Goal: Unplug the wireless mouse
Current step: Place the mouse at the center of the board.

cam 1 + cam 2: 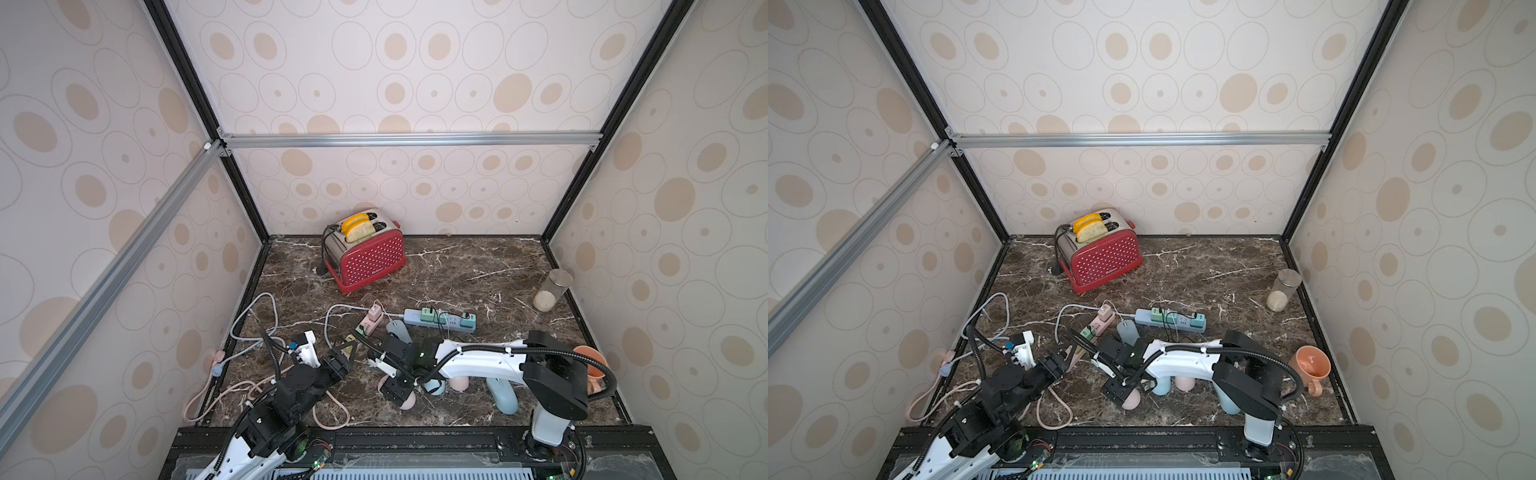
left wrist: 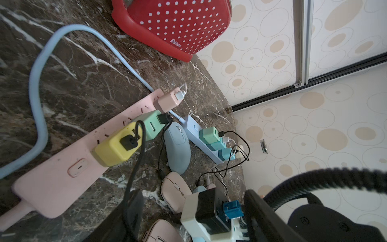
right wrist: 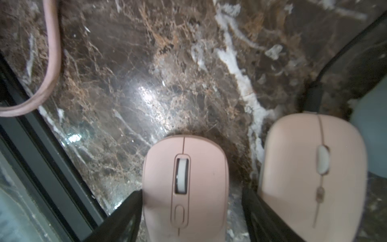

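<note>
My right end effector (image 3: 191, 193) stands wide astride the pink mouse (image 3: 185, 167), near the pink power strip (image 2: 52, 184); left end effector (image 1: 347, 348) wide too. I should rise straight up, dragging nothing.

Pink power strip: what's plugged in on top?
Three in a row: yellow adapter and green adapter with black cables, pink adapter with white cable. Sockets beneath them are hidden.

Top views look down; wrist cameras sit close over tabletop (image 3: 146, 83).

Low down, left end effector (image 1: 348, 348) and right end effector (image 3: 192, 190) gape wide.
</note>
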Controlling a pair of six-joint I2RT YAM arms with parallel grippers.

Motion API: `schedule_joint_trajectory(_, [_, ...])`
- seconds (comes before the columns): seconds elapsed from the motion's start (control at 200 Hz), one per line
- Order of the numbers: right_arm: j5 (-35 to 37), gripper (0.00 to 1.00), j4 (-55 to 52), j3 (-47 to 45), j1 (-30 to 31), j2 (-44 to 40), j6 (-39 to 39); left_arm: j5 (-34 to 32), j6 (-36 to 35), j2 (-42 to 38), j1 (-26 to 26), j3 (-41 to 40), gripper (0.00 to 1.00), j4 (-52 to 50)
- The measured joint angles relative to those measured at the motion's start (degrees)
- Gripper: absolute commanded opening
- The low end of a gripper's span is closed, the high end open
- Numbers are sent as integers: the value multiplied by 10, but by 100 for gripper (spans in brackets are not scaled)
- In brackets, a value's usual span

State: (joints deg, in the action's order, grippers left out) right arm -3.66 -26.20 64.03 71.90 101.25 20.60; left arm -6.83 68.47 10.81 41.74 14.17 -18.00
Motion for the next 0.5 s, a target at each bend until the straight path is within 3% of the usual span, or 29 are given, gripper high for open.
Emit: schedule_joint_trajectory(0.501, [39, 73, 83, -96, -77, -161, 44, -7, -156, 150, 0, 249, 90, -213])
